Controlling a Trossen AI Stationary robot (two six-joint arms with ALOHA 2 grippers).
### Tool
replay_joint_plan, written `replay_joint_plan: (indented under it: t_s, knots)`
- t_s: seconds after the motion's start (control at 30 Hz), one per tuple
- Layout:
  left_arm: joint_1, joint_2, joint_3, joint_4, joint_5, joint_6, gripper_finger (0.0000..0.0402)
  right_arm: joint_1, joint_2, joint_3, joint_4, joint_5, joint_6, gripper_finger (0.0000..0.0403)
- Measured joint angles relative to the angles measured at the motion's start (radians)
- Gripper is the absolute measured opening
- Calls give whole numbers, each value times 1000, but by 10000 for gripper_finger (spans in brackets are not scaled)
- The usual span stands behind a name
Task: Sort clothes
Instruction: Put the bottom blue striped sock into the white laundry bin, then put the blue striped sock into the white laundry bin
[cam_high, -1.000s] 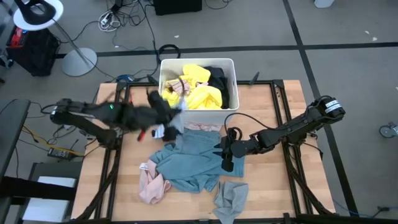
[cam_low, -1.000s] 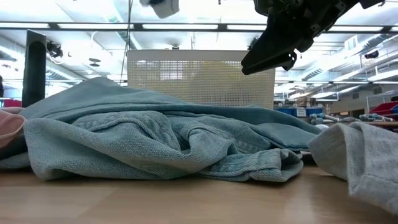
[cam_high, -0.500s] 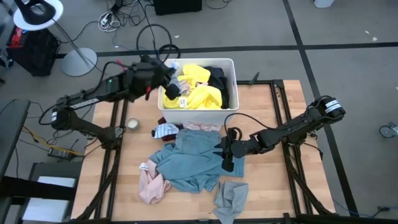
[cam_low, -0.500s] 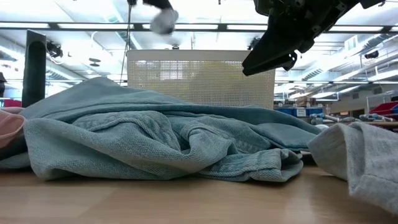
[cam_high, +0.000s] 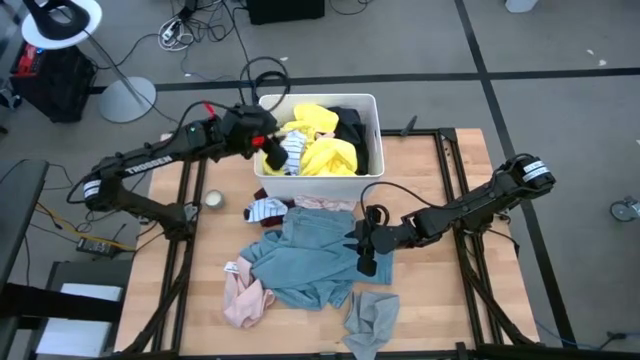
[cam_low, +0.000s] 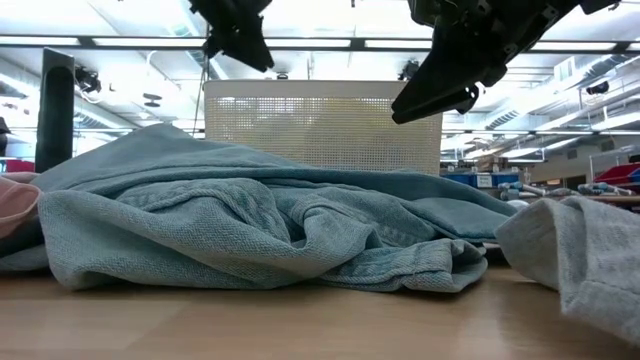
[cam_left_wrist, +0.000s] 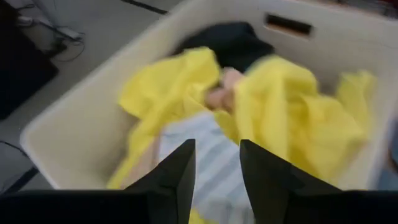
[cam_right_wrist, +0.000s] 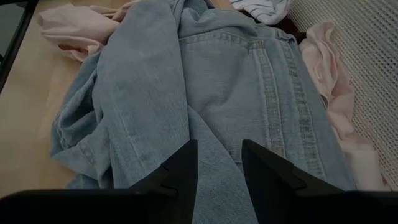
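High view: left gripper (cam_high: 272, 152) over white bin (cam_high: 372, 135), jaws apart, striped garment (cam_high: 292, 152) dropped inside. Left wrist view: yellow clothes (cam_left_wrist: 292, 106) below; best lift clear first. Right wrist view: right gripper (cam_right_wrist: 219, 163) parted, empty, above denim shirt (cam_right_wrist: 236, 81).

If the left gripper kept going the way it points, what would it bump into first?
Probably the pale striped cloth just ahead of the left gripper, lying among yellow garments inside the white plastic bin.
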Motion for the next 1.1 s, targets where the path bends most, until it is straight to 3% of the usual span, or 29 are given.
replay_joint_plan:
  t_s: [0.23, 0.33, 0.67, 0.83, 1.1]
  knots:
    - [-119, -102, -3, -90, -89, -52, 132, 0, 0, 0, -14, 0, 0, 126]
    - [-192, -184, -62, -94, -113, -110, 132, 0, 0, 0, -16, 0, 0, 126]
    - [-481, -465, -512, 112, -233, -394, 131, 0, 0, 0, -19, 0, 0, 126]
    - [-548, -483, -709, 208, -267, -503, 131, 0, 0, 0, -18, 0, 0, 126]
    - [-562, -483, -992, 492, -282, -590, 131, 0, 0, 0, -16, 0, 1, 126]
